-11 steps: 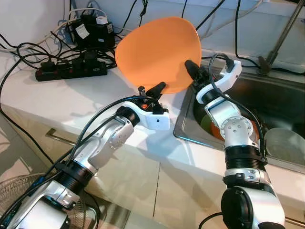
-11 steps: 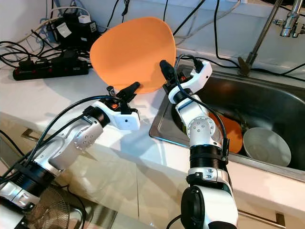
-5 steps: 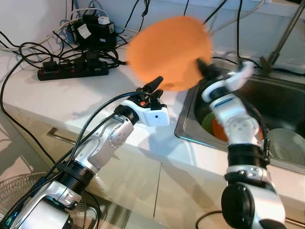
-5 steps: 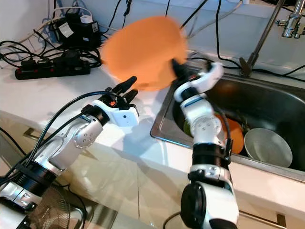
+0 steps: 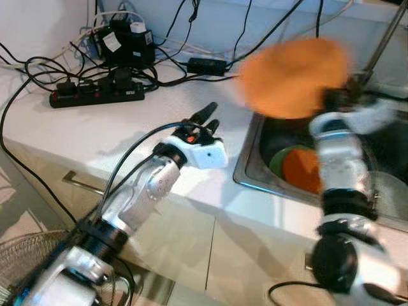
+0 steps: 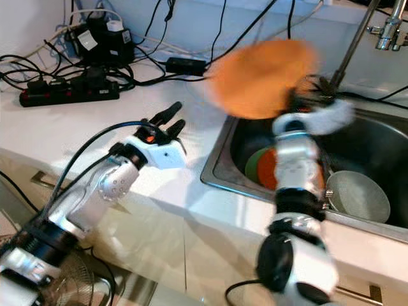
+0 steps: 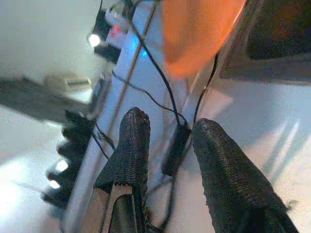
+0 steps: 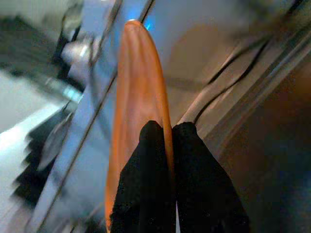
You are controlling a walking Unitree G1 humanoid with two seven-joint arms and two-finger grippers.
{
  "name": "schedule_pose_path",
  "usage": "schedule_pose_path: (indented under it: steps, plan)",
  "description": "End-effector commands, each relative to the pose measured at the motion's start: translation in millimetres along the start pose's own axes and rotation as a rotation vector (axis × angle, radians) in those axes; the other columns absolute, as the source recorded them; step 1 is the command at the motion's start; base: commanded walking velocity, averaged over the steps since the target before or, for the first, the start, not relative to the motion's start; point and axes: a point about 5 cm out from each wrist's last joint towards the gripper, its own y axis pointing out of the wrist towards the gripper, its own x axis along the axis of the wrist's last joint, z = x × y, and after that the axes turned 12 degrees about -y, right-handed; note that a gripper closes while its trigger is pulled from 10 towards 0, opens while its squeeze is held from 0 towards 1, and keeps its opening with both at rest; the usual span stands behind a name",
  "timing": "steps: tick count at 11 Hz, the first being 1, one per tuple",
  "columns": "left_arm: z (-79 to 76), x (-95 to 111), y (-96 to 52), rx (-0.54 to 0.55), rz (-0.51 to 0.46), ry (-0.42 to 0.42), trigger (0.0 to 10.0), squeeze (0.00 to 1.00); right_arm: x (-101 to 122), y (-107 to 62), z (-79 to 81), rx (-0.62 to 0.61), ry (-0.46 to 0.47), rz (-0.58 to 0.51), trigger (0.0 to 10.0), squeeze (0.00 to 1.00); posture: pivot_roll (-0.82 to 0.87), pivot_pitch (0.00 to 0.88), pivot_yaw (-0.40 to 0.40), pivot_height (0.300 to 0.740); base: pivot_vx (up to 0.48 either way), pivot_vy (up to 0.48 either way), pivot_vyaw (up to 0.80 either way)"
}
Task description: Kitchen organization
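A large orange plate (image 5: 292, 78) is held up on edge over the left end of the steel sink (image 6: 223, 156), blurred by motion. My right gripper (image 8: 164, 141) is shut on the plate's rim (image 8: 141, 97). My left gripper (image 5: 205, 116) hovers open over the white counter (image 5: 95, 131), left of the sink, with nothing between its fingers (image 7: 131, 145). In the sink lie a green plate (image 6: 255, 162) with an orange one (image 6: 271, 175) on it, and a pale bowl (image 6: 357, 194).
Black power strips (image 5: 95, 92), adapters and tangled cables (image 5: 38, 64) crowd the back left of the counter. A black power brick (image 6: 185, 65) lies by the wall. A tap (image 6: 386, 29) stands behind the sink. A fan (image 5: 25, 255) sits on the floor below.
My right arm has swung the orange plate rightwards, from over the counter edge to above the sink. The left gripper has let go of the plate's rim and stays near the counter.
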Motion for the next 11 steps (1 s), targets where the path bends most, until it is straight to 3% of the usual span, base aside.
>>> schedule_pose_path:
  steps: [1, 2, 3, 4, 5, 6, 8, 11]
  plan:
    - [5.2, -2, -1.6, 0.034, 0.029, -0.134, 10.0, 0.0, 20, 4.3, -1.0, -0.034, -0.025, -0.096, 0.0, 0.0, 0.24, 0.007, -0.047, 0.74, 0.0, 0.0, 0.0]
    - [-1.3, -4, -1.9, 0.013, 0.071, -0.383, 10.0, 0.0, 28, 3.7, -9.1, -0.074, -0.119, -0.136, 0.0, 0.0, 0.23, 0.007, -0.047, 0.74, 0.0, 0.0, 0.0]
    - [-10.8, -4, -3.2, -0.03, 0.093, -0.605, 10.0, 0.0, 31, 2.9, -12.3, -0.083, -0.209, -0.157, 2.4, 0.0, 0.23, 0.008, -0.045, 0.74, 0.0, 0.0, 0.0]
    - [-21.1, -1, -6.0, -0.084, 0.104, -0.883, 10.0, 0.0, 29, 1.0, -14.8, -0.083, -0.389, -0.175, 10.0, 0.0, 0.23, 0.008, -0.043, 0.74, 0.0, 0.0, 0.0]
    - [-24.5, 1, -7.4, -0.119, 0.112, -1.034, 10.0, 0.0, 22, -0.5, -17.8, -0.077, -0.615, -0.146, 10.0, 0.0, 0.23, 0.009, -0.043, 0.74, 0.0, 0.0, 0.0]
    - [-34.3, 3, -11.6, -0.217, 0.141, -1.074, 10.0, 0.0, 10, -1.9, -23.6, -0.081, -0.701, -0.087, 10.0, 0.0, 0.23, 0.011, -0.045, 0.74, 0.0, 0.0, 0.0]
    - [-43.3, 7, -17.1, -0.305, 0.157, -1.094, 10.0, 0.0, -11, -5.6, -32.2, -0.062, -0.797, 0.012, 10.0, 0.0, 0.24, 0.01, -0.049, 0.74, 0.0, 0.0, 0.0]
    - [-42.7, 9, -19.1, -0.353, 0.188, -1.123, 10.0, 0.0, -50, -15.9, -38.6, -0.008, -0.805, 0.184, 10.0, 0.0, 0.24, 0.01, -0.053, 0.74, 0.0, 0.0, 0.0]
